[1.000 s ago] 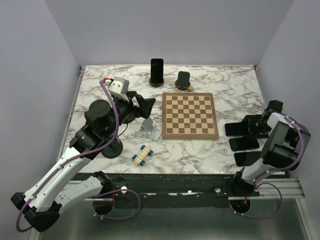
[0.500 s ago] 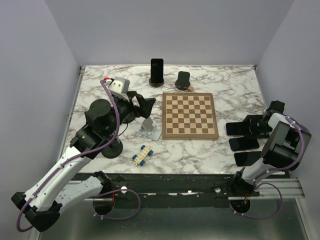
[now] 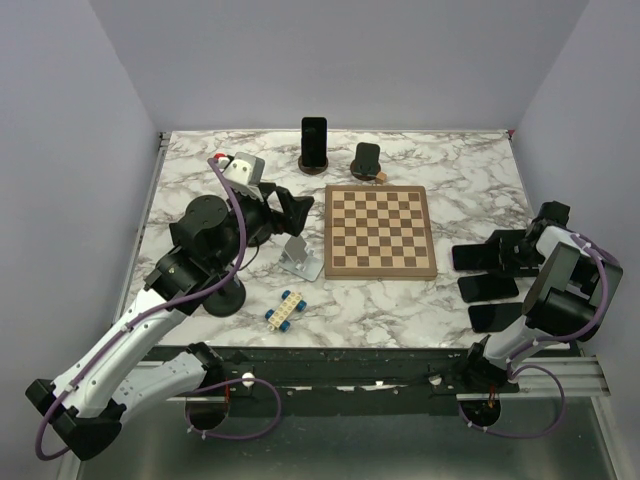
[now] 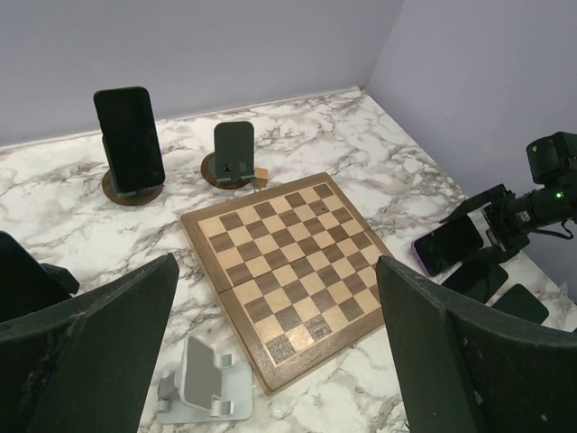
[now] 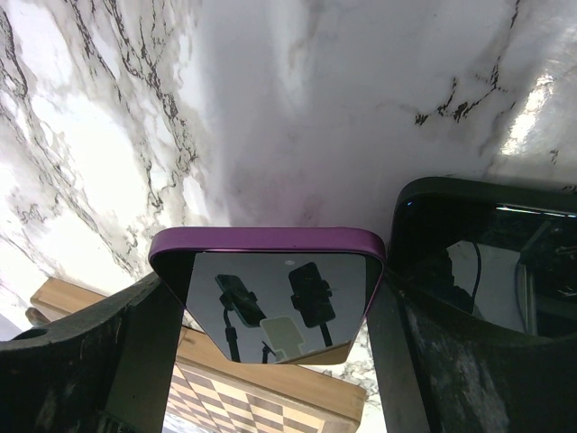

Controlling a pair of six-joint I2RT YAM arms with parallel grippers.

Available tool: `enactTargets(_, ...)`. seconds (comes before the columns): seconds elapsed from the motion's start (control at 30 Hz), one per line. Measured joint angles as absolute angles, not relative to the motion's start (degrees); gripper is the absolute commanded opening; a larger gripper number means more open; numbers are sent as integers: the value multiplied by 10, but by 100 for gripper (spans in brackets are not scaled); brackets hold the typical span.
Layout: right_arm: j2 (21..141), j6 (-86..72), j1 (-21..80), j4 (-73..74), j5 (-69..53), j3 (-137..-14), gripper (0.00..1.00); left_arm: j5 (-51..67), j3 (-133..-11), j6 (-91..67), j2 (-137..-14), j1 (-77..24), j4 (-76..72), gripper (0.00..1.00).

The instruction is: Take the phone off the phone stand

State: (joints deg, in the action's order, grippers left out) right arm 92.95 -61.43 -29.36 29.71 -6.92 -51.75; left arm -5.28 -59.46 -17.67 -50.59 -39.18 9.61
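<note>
The left arm [image 3: 110,355] and right arm [image 3: 560,290] are white shells on black joints, each trailed by a looping purple cable [image 3: 238,225]. A pale grey camera block [image 3: 243,170] (with a red tab beside it) tops the left wrist. The pincer fingers [image 4: 90,347] are broad, matte black and scuffed.

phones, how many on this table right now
4. One phone stands upright in the round stand at the back. Three at the right edge: two phones flat on the table, and the purple-edged phone in the right claw. The other round stand and the metal stand look empty.
</note>
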Motion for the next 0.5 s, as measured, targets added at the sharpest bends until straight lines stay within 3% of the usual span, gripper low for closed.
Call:
enactTargets(0.03,929,-614,-294,297,-69,-517,59,-52,-595,-177,-506,-391,96,99)
enactTargets(0.13,929,-614,-294,297,-69,-517,63,-50,-595,-179,-506,-389,96,99)
enactTargets(0.17,929,-614,-294,297,-69,-517,73,-49,-595,-180,-506,-389,96,99)
enactTargets(0.23,929,-614,-294,297,-69,-517,75,-48,-595,-181,-506,-387,96,99)
enactTargets(0.37,929,-612,-294,296,-70,-517,100,-43,-595,-184,-506,-387,96,99)
enactTargets(0.5,928,-610,-296,283,-73,-519,100,-40,-595,-185,-506,-386,96,99)
